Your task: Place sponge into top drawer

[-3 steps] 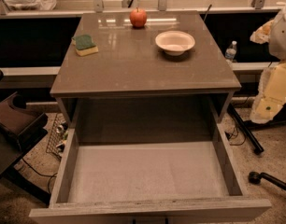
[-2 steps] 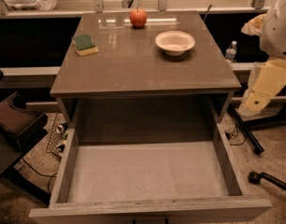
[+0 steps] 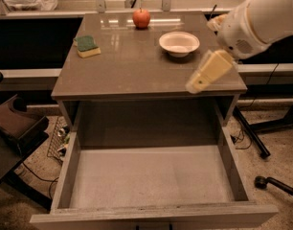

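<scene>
Swung in from the right, the cream-coloured tool (image 3: 208, 72), its opening impossible to tell, hovers over the brown tabletop's (image 3: 137, 71) right edge, probably approaching; next it must cross to the green-over-yellow foam sponge (image 3: 88, 46) lying far left.

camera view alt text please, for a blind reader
The sponge lies back left on the cabinet top, above the open, empty top drawer. The gripper hovers over the top's front right corner, near a white bowl; a red apple sits behind.
</scene>
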Tool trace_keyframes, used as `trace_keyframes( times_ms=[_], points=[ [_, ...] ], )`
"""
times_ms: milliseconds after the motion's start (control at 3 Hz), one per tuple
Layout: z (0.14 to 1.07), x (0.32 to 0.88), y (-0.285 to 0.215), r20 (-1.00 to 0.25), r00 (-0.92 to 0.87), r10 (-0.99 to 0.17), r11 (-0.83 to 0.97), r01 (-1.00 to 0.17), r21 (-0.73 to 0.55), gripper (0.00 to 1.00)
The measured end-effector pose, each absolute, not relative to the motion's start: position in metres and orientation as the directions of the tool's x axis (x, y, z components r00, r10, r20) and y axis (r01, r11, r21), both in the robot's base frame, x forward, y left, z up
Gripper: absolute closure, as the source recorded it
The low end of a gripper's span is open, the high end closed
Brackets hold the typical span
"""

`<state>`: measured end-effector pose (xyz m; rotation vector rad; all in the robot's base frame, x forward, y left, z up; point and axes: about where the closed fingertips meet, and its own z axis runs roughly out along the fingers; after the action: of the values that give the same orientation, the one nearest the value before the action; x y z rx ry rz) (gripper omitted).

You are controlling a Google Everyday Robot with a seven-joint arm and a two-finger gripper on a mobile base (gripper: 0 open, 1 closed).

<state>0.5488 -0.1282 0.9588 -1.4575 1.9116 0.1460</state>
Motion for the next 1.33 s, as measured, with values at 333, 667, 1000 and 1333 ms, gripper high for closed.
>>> trace_keyframes(
  times_ms=[333,667,1000,1333],
  points=[
    [0.969,0.601,-0.095,-0.752,-0.02,-0.659,0.412,-0.846,-0.338,0.0],
    [0.983,0.639,-0.071,-0.843,0.068,-0.534,0.474,-0.801,-0.365,0.0],
    [0.995,0.657,-0.071,-0.858,0.091,-0.506,0.557,-0.724,-0.406,0.0],
    [0.996,0.658,-0.071,-0.859,0.094,-0.504,0.56,-0.721,-0.408,0.0]
  ],
)
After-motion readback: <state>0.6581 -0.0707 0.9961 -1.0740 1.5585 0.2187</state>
